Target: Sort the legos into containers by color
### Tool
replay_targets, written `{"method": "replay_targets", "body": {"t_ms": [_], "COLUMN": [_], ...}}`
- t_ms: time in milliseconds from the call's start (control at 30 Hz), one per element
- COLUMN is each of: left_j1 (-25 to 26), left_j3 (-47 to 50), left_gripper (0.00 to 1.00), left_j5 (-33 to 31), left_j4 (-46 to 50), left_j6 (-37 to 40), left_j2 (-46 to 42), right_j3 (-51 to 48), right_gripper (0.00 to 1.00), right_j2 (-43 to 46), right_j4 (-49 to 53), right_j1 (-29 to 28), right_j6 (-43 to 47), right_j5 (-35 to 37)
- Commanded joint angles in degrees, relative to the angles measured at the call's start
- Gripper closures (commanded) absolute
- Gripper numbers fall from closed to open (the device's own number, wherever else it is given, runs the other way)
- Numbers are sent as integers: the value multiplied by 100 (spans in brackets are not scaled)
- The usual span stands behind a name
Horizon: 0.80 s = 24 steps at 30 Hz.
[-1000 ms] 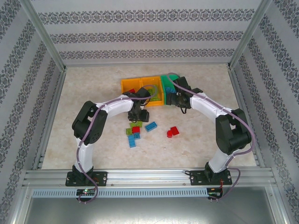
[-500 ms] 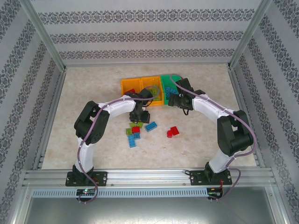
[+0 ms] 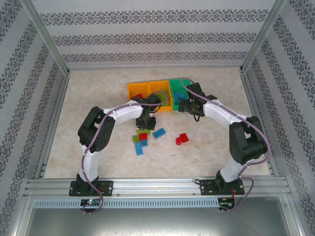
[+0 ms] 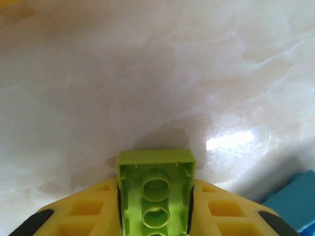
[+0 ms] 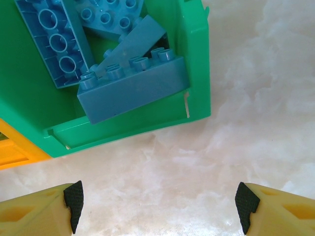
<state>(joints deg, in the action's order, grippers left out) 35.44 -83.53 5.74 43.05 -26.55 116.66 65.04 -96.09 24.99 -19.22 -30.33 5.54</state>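
Nearest me, loose legos lie on the table [image 3: 98, 98]. There is a small cluster [image 3: 141, 142] of blue, red and lime, a blue brick [image 3: 158, 132] just beside it, and a red pair [image 3: 182, 138] apart to the right.

Just beyond the cluster, my left gripper [image 4: 155, 219] is clamped on a lime green brick [image 4: 155, 167]. The pads sit on its two long sides, its hollow underside faces the wrist camera, and it hangs low over the marbled top. It is light, rigid plastic with slick walls, so I judge this side-on hold the right one. A shallow bite could let it pivot.

Further back, my right gripper [image 5: 157, 204] hangs with its jaws wide and nothing between them, just in front of the green bin [image 5: 197, 73], which holds blue bricks [image 5: 130, 91]. Left of that stand the middle orange-yellow bin [image 3: 160, 82] and the left orange-yellow bin [image 3: 134, 86]. The middle one seems to hold lime pieces, though I can't be sure. The right arm sits close to that route, and the bin's front wall needs clearing.
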Motion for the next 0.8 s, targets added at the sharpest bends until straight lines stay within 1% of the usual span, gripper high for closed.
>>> {"method": "replay_targets", "body": {"t_ms": [0, 167, 367, 533, 767], "left_j1": [83, 68, 1, -237, -634], "left_j3": [-150, -833, -1730, -2684, -3860], "left_gripper": [75, 75, 74, 73, 73], "left_j5": [-300, -409, -415, -375, 148], "left_j4": [29, 32, -10, 170, 160], "left_j6": [188, 391, 612, 705, 653], "left_j2": [-249, -389, -302, 248, 1188], "right_j3": [-142, -405, -868, -1289, -1706], "right_gripper": [17, 17, 17, 17, 18], "right_j2": [274, 451, 699, 917, 1296], "right_j4": [-6, -115, -220, -230, -168], "right_j1": [49, 26, -128, -322, -792], "right_j6": [-102, -103, -50, -139, -128], "right_j5": [17, -63, -65, -66, -67]}}
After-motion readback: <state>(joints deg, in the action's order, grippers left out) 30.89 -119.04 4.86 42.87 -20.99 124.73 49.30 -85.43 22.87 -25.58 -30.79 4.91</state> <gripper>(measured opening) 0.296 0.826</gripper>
